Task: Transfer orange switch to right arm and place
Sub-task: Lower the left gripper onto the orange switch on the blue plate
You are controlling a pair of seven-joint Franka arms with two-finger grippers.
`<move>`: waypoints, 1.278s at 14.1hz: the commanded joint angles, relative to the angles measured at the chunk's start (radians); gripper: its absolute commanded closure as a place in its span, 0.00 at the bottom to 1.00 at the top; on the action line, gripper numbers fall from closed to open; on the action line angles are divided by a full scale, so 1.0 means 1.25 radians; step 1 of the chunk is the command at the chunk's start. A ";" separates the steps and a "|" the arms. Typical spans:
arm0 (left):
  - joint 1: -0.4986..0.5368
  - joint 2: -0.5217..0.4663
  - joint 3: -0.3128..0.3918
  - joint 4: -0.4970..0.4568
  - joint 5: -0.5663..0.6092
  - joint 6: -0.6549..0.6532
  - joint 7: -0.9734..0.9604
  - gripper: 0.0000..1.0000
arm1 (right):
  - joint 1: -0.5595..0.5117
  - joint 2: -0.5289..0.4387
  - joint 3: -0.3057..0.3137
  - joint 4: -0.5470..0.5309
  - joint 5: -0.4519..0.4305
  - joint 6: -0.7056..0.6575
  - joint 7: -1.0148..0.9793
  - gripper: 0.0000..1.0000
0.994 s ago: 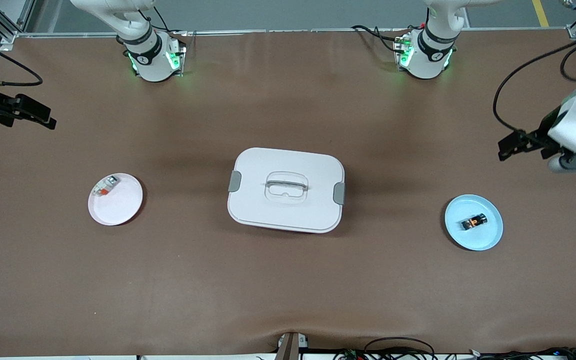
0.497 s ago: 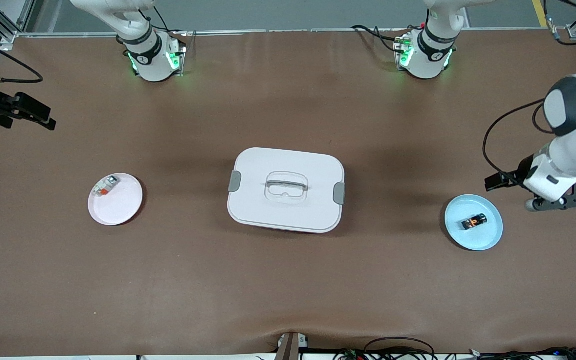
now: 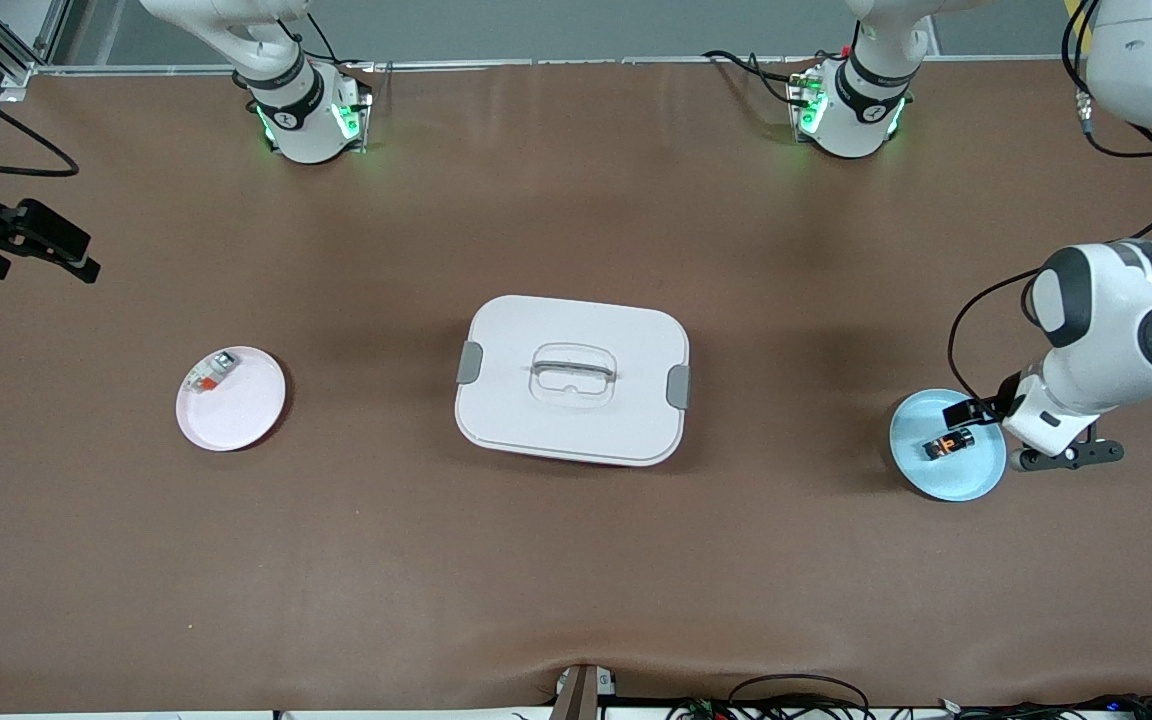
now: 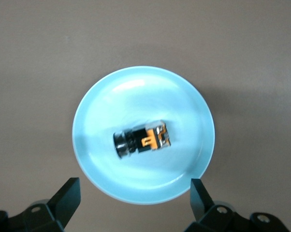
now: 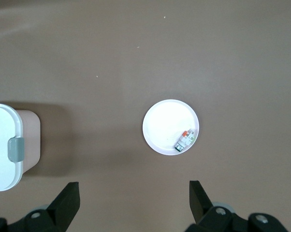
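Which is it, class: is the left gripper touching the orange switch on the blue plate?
Apart. In the left wrist view the left gripper is open, its fingertips off the blue plate, and the orange switch lies alone mid-plate.

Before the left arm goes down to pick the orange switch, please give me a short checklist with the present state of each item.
1. Orange switch lies alone on the blue plate: ok.
2. Left gripper over the plate, jaws open: ok.
3. Switch centred between the jaws: cannot tell.
4. Right gripper waits open at the right arm's end: ok.
5. White lidded box stands apart from the plate: ok.
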 commanded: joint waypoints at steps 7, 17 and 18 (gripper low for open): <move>-0.004 0.078 0.001 0.009 0.072 0.086 -0.103 0.00 | 0.015 0.008 0.007 0.024 -0.013 -0.007 0.004 0.00; 0.006 0.135 -0.001 0.014 0.096 0.151 -0.147 0.00 | 0.011 0.008 0.002 0.027 -0.031 -0.013 -0.033 0.00; 0.006 0.138 -0.001 0.014 0.095 0.155 -0.155 0.00 | 0.009 0.008 0.002 0.027 -0.030 -0.014 -0.032 0.00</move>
